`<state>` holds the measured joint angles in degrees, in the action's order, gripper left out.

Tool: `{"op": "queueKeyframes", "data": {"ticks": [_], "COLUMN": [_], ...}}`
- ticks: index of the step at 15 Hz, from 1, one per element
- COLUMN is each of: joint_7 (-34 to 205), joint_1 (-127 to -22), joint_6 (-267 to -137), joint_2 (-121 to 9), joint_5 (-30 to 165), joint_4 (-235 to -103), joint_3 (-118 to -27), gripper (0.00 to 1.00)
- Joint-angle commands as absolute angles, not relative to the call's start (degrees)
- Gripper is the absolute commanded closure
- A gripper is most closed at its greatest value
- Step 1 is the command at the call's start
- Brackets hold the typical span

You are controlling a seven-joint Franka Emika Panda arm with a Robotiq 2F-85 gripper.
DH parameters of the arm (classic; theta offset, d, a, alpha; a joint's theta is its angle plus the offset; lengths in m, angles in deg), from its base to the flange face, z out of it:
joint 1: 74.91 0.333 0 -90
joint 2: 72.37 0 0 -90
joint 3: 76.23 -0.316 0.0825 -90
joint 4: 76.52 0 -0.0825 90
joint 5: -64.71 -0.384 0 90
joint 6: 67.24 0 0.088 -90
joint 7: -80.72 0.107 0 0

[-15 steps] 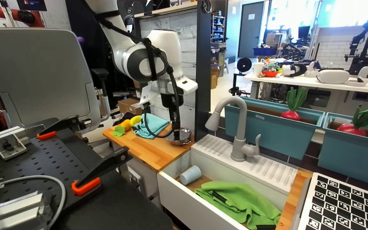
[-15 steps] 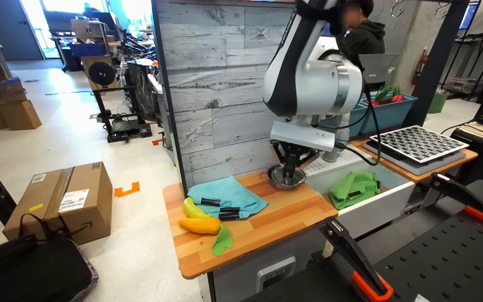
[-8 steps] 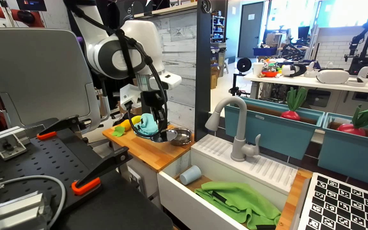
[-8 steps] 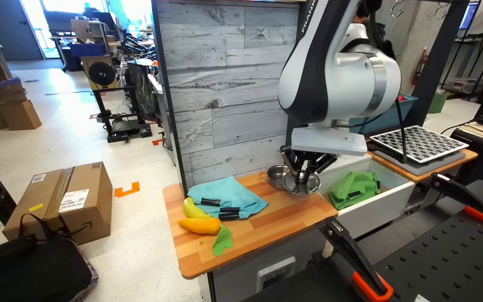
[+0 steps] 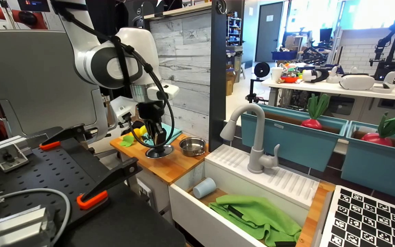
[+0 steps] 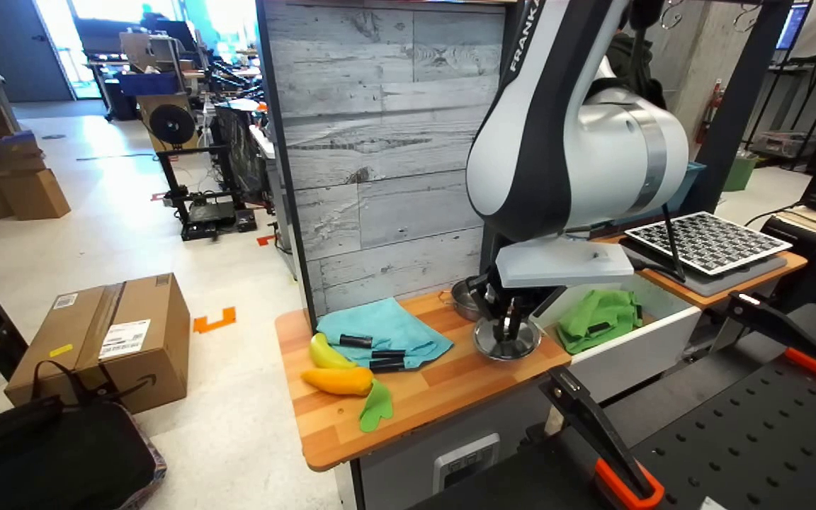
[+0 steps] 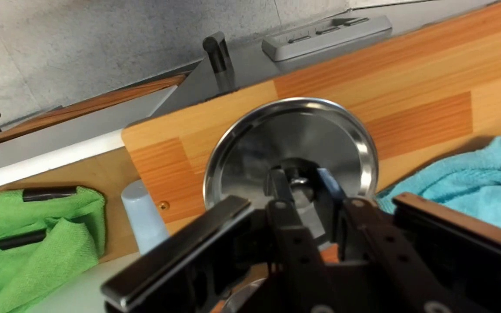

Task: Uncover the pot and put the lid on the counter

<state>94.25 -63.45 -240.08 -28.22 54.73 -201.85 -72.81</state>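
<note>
The silver pot (image 5: 192, 148) stands open at the back of the wooden counter (image 5: 159, 171), near the sink. It is partly hidden behind the arm in an exterior view (image 6: 463, 303), and a bit of its rim shows in the wrist view (image 7: 242, 295). The round metal lid (image 7: 289, 134) is off the pot, in front of it and roughly level over the counter. It also shows in both exterior views (image 5: 151, 154) (image 6: 499, 349). My gripper (image 7: 299, 176) points down with its fingers closed around the lid's knob. I cannot tell whether the lid touches the counter.
A teal cloth (image 6: 380, 329), yellow and orange toy vegetables (image 6: 341, 380) and a green leaf (image 6: 377, 406) lie on the counter. The white sink (image 5: 197, 219) holds a green towel (image 5: 255, 216) and a pale blue cup (image 5: 204, 187). A wood panel (image 6: 387, 212) rises behind the counter.
The lid has come off the pot in my gripper. It has moved sideways and toward the counter's front edge, then lower. The pot has stayed in place.
</note>
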Motion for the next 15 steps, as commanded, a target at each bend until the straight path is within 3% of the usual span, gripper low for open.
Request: {"op": "queueKeyframes", "data": {"ticks": [1, 15], "joint_7": [90.95, 88.12], "joint_1": [-64.81, -63.3], "joint_6": [-239.23, -231.12], "joint_2": [-28.19, -20.23], "joint_5": [57.51, 63.14], "joint_4": [-201.14, -191.0], "joint_3": [-73.89, -71.51], "gripper": [0.95, 0.95]}}
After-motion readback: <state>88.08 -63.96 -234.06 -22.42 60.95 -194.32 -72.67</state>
